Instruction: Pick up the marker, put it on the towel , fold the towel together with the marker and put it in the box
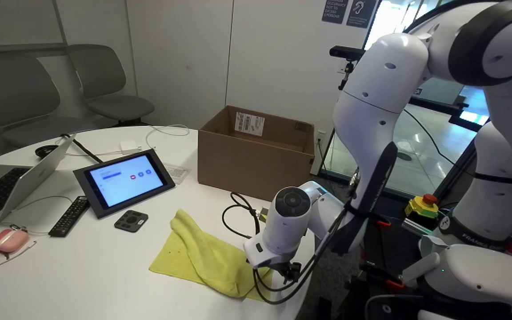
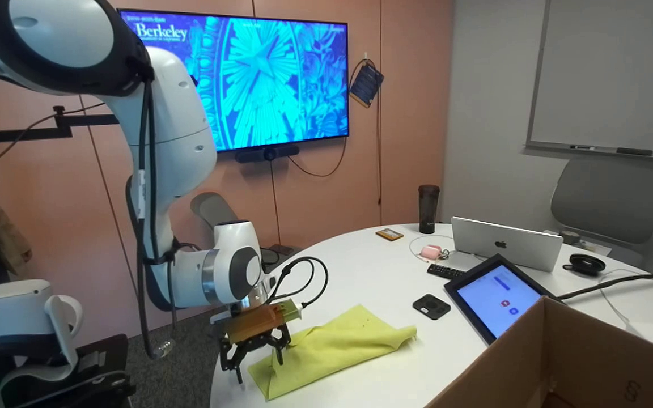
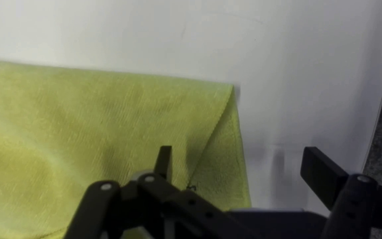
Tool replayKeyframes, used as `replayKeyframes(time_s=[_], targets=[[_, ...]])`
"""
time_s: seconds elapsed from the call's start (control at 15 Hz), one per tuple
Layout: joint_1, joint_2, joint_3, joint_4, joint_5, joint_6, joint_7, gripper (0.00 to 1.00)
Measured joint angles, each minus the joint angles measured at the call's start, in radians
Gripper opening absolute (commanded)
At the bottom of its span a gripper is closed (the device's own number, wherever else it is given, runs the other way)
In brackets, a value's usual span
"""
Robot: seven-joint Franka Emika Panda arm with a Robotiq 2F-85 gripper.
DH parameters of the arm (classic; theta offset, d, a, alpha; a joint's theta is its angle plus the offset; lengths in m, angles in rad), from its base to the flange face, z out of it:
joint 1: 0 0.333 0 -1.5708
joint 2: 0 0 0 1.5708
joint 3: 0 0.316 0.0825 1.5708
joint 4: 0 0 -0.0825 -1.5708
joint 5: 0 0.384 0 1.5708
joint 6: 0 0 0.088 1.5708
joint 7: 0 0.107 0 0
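We read "Berkeley" on a wall screen (image 2: 272, 82) (only in an exterior view), the jaws spread, partly over the towel (image 3: 95, 116).

I've got the yellow-green towel (image 2: 332, 348) partly below me, flat-ish on the white tbl (image 1: 105, 275), folded & wrinkled, w/ the top layer's edge running diag. so a triangle of the under layer shows at one end. I see the brown cardbd box (image 1: 256, 164) upright, open-topped, on the same tbl, apart from the towel, w/ a white label (image 1: 249, 124) inside.
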Motion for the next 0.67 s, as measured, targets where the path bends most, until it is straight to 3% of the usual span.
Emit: replayKeyframes(time_s=[0.47,0.53,0.67], targets=[[-0.007,0.072,-0.048,0.028,-0.03,0.11,0.095,1.0],[0.0,0.081,-0.06,0.032,-0.03,0.124,0.107,0.82],[0.017,0.097,-0.084,0.04,-0.03,0.148,0.129,0.68]])
